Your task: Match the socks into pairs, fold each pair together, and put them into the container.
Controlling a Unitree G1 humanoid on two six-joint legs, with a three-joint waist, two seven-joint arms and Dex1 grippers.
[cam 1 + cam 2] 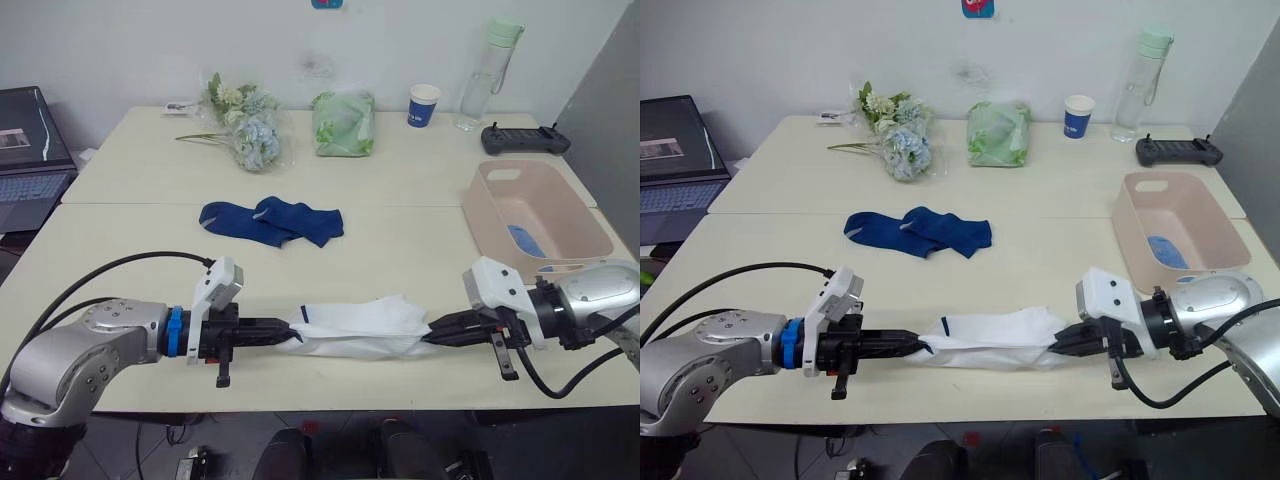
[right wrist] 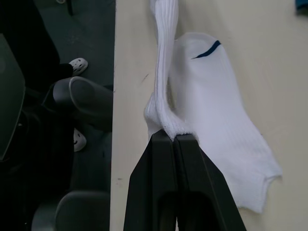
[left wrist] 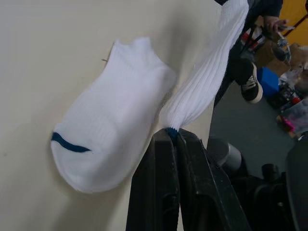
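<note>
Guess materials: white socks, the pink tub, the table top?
White socks: soft knit fabric, probably cotton blend; fine ribbing shows in the wrist views, and the one stretched between the left gripper and right gripper bunches at both fingers. Pink tub: smooth moulded plastic, rounded corners, slight sheen. Table top: cream, matte, likely laminate; cannot confirm.

No readable text, label, brand or number anywhere. Blue-and-white paper cup (image 1: pixel 424 104), far beyond right gripper (image 1: pixel 440 331): print too small to read. Blue-red sticker on wall (image 1: pixel 978 8), cut by frame edge: illegible. Laptop screen (image 1: pixel 25 132), far beyond left gripper (image 1: pixel 287 331): content blurred. White sock (image 3: pixel 108 131) beside left gripper: plain dark stripe, no lettering.
</note>
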